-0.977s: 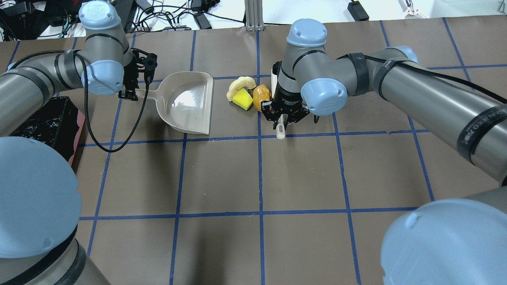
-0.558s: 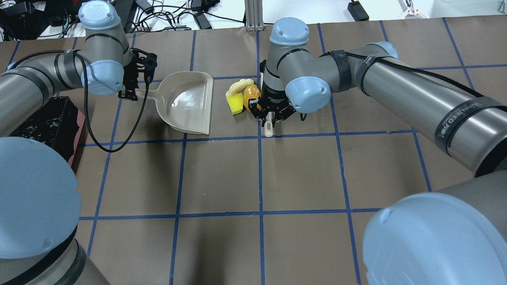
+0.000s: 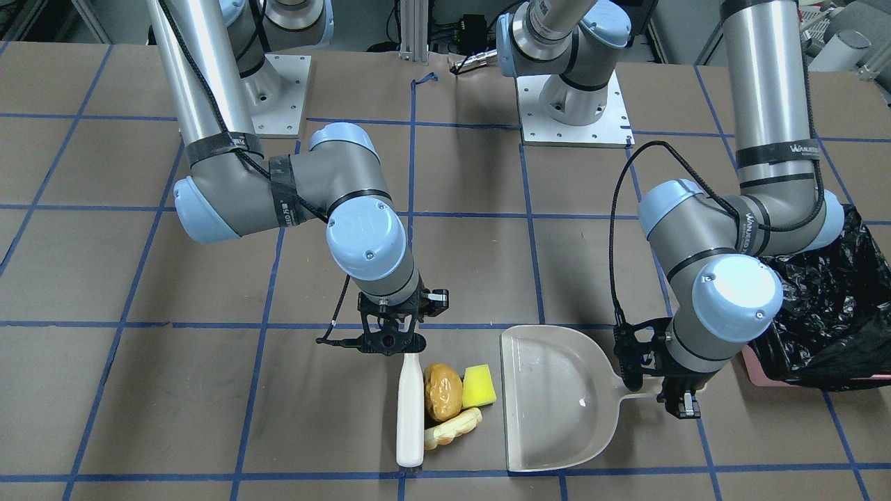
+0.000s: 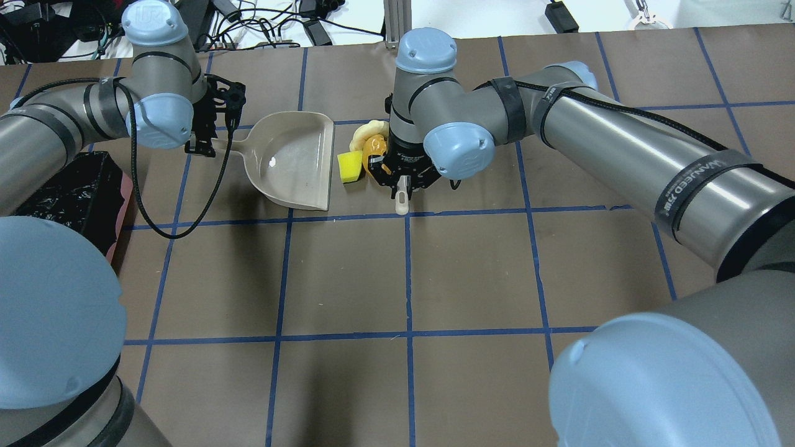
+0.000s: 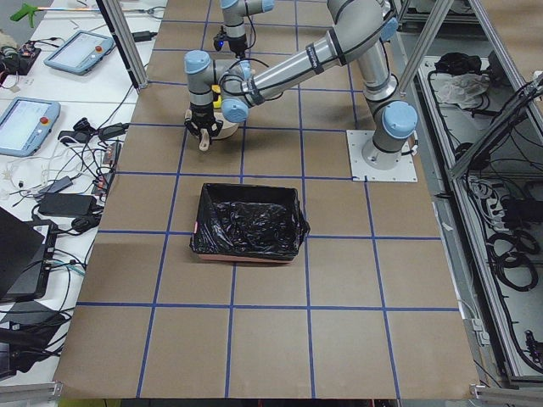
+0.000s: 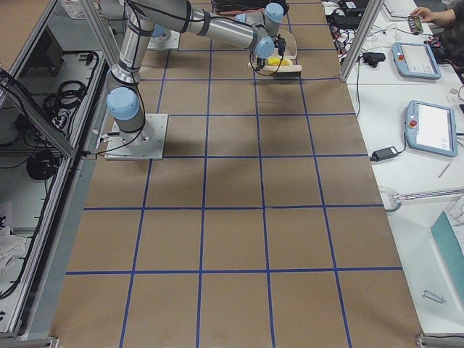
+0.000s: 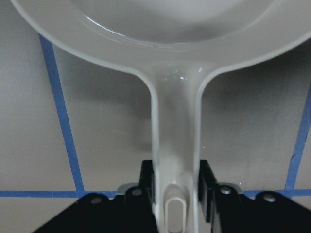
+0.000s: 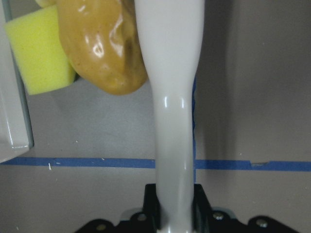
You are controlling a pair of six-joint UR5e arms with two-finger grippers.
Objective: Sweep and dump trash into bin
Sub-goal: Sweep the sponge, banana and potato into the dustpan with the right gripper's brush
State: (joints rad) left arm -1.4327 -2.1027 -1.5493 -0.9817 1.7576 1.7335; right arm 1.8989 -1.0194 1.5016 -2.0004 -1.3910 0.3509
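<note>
My right gripper (image 4: 402, 180) (image 3: 390, 341) (image 8: 175, 204) is shut on a white brush (image 3: 410, 407) (image 8: 172, 97) whose side presses against the golden-brown potato lump (image 4: 373, 148) (image 3: 443, 391) (image 8: 104, 48). The yellow-green wedge (image 4: 349, 167) (image 3: 479, 386) (image 8: 36, 48) lies right at the open lip of the beige dustpan (image 4: 292, 167) (image 3: 557, 390). The tan croissant (image 4: 362, 131) (image 3: 452, 426) lies beside both. My left gripper (image 4: 202, 133) (image 3: 672, 393) (image 7: 176, 194) is shut on the dustpan's handle (image 7: 175, 145). The bin (image 3: 759, 362) (image 4: 121, 211) (image 5: 246, 246), lined in black, stands behind the left arm.
Blue tape lines grid the brown table. Cables and power bricks (image 4: 267, 25) lie past the table's far edge. A loose black cable (image 4: 143, 205) loops from my left arm to its gripper. Both arm bases (image 3: 571, 104) stand at the robot's side of the table.
My right gripper has moved the brush left toward the dustpan, pushing the three trash pieces with it. The wedge now lies at the dustpan's lip. The left arm and dustpan have not moved.
</note>
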